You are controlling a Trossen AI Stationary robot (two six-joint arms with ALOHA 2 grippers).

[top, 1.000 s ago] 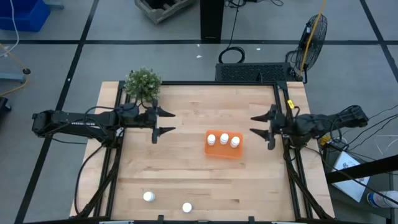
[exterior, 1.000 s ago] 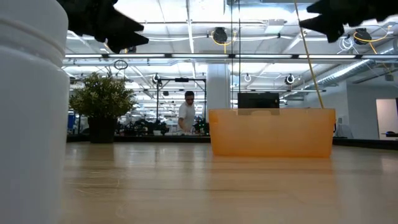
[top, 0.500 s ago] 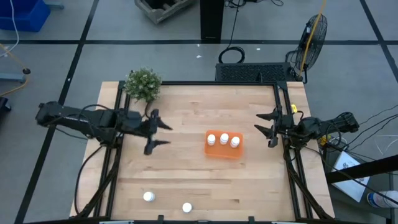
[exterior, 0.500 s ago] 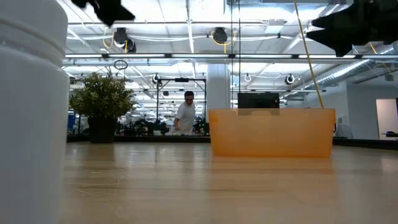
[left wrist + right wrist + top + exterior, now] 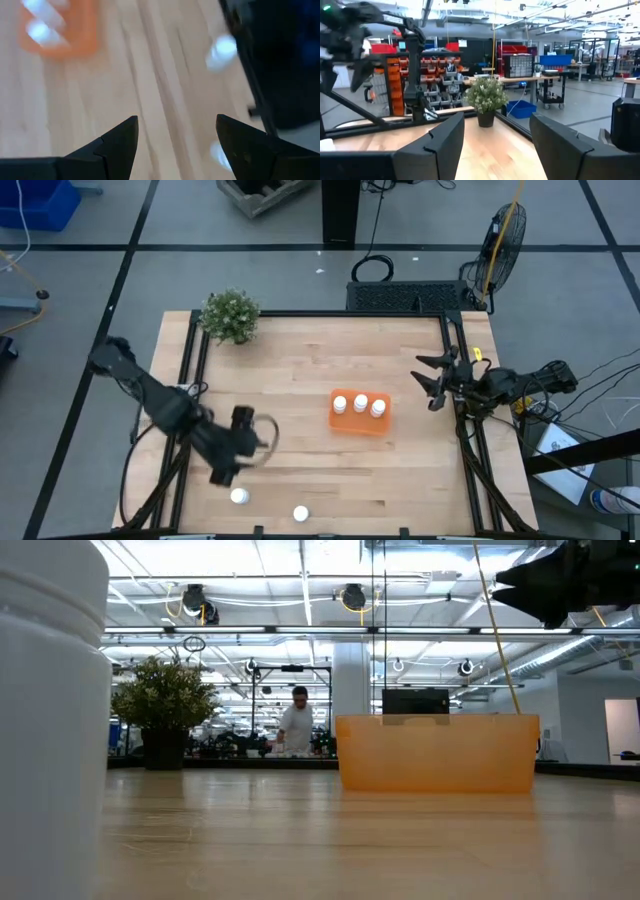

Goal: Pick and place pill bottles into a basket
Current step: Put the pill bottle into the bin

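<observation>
Three white pill bottles (image 5: 360, 404) stand inside the orange basket (image 5: 361, 423) at the table's middle right. Two more bottles stand on their bases near the table's near edge, one (image 5: 239, 496) left of the other (image 5: 300, 513). My left gripper (image 5: 245, 452) is open and empty, above the table just beyond the left loose bottle. Its wrist view shows the basket (image 5: 60, 30) and both loose bottles (image 5: 222, 50), blurred. My right gripper (image 5: 432, 380) is open and empty at the table's right edge, right of the basket. One bottle (image 5: 50, 720) fills the low view's left side.
A green potted plant (image 5: 230, 315) stands at the table's far left corner. Bare wood lies between the basket and the loose bottles. The low view shows the basket (image 5: 437, 753) and a person (image 5: 295, 725) in the room far behind the table.
My left gripper has swung from beside the plant toward the table's near edge, turning as it went, and now hangs close to the left loose bottle, still open. My right gripper has drawn back a little toward the table's right edge. Bottles and basket have not moved.
</observation>
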